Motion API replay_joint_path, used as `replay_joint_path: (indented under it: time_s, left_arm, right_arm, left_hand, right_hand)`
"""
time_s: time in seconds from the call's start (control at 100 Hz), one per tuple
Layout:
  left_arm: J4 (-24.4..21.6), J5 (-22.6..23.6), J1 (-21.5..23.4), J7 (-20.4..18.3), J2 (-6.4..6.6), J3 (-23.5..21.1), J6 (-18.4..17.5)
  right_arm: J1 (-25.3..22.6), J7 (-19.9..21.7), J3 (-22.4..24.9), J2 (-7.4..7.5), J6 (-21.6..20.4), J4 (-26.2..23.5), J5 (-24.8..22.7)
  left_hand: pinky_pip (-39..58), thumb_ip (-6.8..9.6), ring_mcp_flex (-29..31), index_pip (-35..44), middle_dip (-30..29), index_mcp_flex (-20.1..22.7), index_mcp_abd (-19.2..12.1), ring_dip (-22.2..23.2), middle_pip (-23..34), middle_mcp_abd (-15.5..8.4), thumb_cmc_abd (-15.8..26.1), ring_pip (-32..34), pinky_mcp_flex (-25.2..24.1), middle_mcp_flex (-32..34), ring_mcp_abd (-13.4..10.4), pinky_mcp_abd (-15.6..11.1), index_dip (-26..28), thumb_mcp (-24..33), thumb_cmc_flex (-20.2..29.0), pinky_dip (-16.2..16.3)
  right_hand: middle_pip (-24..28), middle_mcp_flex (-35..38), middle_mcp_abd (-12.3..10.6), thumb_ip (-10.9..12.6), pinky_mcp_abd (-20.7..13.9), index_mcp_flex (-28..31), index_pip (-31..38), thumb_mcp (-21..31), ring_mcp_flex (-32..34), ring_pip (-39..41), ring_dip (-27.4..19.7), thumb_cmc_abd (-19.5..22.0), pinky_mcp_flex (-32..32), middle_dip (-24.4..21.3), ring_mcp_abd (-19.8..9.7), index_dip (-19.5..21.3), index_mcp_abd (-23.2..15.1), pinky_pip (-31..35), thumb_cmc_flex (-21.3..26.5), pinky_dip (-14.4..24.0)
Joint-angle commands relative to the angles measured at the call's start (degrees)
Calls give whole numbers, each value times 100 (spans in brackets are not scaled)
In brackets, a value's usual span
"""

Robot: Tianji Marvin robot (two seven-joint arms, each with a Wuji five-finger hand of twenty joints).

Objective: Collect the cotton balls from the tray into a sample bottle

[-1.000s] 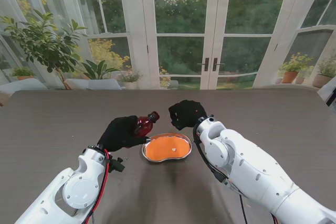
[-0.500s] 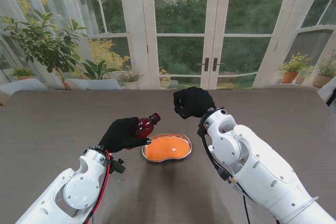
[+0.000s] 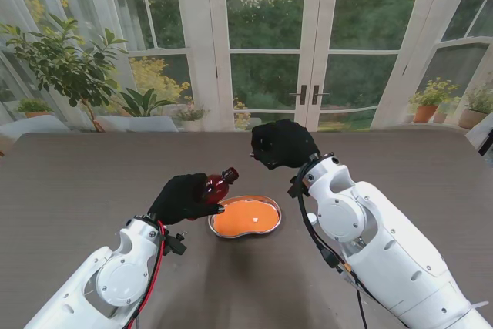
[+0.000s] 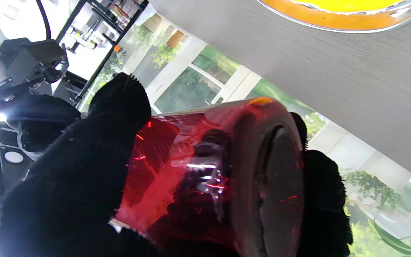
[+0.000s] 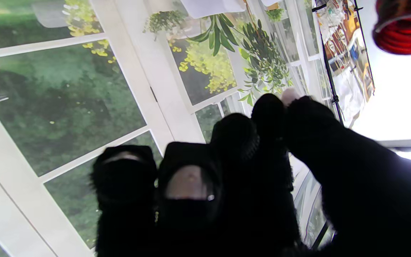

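No readable labels or writing are showing. The left robot hand [image 3: 185, 197] is gripping the red sample bottle [image 3: 215, 186], tilted, just left of the tray [image 3: 245, 216]. One cotton ball [image 3: 253, 219] is lying in its orange interior. The right robot hand [image 3: 282, 146] is pinching another cotton ball [image 5: 290, 95] above the worktop [image 3: 400, 175].

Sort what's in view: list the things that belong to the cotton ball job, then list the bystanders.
Job: left hand holding red sample bottle; tray; cotton ball in it; right hand, pinching something small and pale.

Bystanders: table; potted plants in front of the windows.
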Motion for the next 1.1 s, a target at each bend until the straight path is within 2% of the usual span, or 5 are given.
replay_joint_path:
  time_s: [0.0,0.44,1.09]
  left_arm:
    - [22,-24,-9,-90,-23,4,-10]
    - [139,-58,-150,-38,-44,114,-62]
    - [308,-99,-296,46,-74,206,-162]
  right_arm:
    - [-73,92,21,7,-65,-130,29]
    - [-186,243,-37,37,-408,-257,143]
    - [-133,313,-245,42,-563,-172,178]
  left_hand:
    - [-319,48,-28,527,-64,704,-996,11,26,-113,1301,62,-295,127,374,-73,24,1074,1520,15]
    - [-320,48,-31,526,-65,698,-1004,7,29,-127,1310,61,-295,125,373,-73,29,1054,1527,16]
    - [-320,54,-37,516,-71,690,-1000,3,25,-120,1321,60,-295,120,376,-73,24,1035,1536,17]
  right_hand:
    - [159,87,38,165,14,-29,144,201,213,281,81,68,113,63,-174,186,-2,426,121,85]
    - [145,87,43,175,30,-24,109,162,213,281,79,87,98,78,-157,202,-3,424,123,95]
    - [120,75,40,184,31,-35,70,130,213,281,77,113,87,88,-155,224,-2,416,133,104]
